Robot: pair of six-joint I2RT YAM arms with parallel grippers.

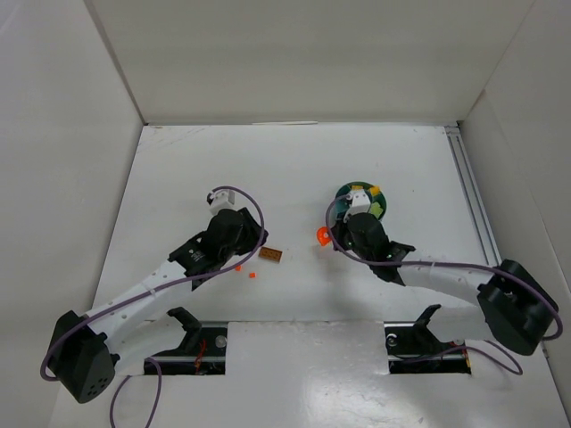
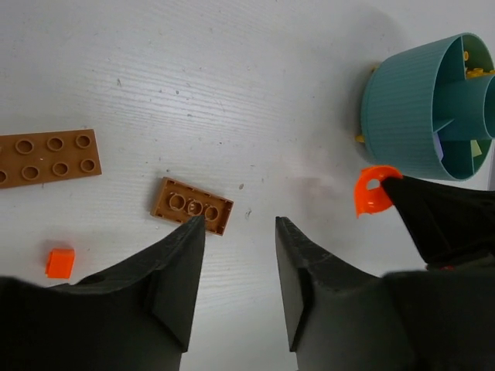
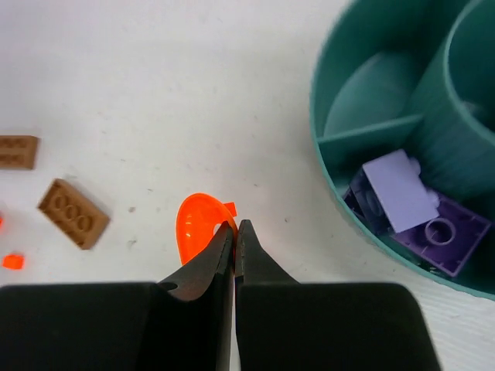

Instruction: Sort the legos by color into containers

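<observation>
A red-orange curved lego (image 3: 192,226) is pinched at its edge by the right tool (image 3: 234,226) beside the teal tub (image 3: 321,116); a lift into a matching compartment appears called for next. The left tool (image 2: 240,222) is held spread over a brown brick (image 2: 186,202).

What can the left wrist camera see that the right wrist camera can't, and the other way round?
Only the left wrist view: the left gripper, open and empty, more of the long brown plate, and yellow bricks in the teal tub. Only the right wrist view: the purple bricks shown plainly, and the right gripper shut on the edge of the orange curved piece. Both: the tub, the orange curved piece, the small brown brick and a tiny orange brick.
</observation>
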